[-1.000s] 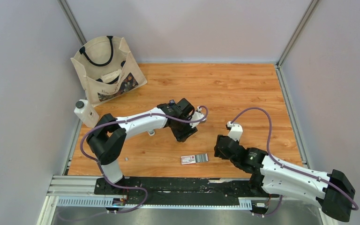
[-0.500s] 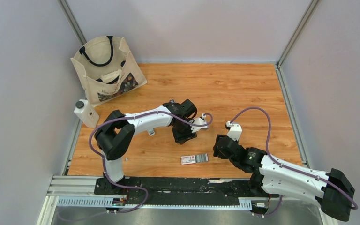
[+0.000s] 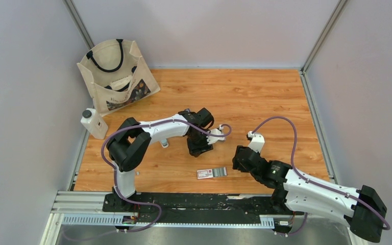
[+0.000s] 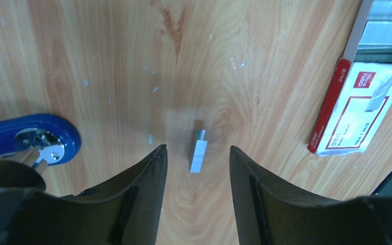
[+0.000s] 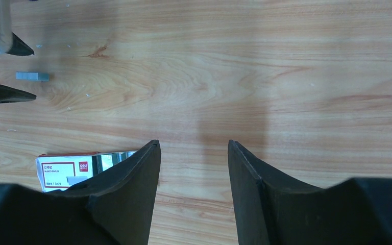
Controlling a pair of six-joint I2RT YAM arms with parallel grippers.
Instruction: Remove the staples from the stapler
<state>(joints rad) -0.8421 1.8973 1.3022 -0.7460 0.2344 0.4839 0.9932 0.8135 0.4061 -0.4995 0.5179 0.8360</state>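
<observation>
One loose staple strip is seen flat on the desk, just far of the one staple box, between the spread fingers of the left claw; it could be skidded aside or snapped (so thin) if pinched carelessly; one blue stapler is counted; the right claw is held apart, empty.

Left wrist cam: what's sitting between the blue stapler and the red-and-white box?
One short staple strip, loose on the wood, touching neither the stapler nor the box. Left wrist view shows it, framed by the open left end effector.
</observation>
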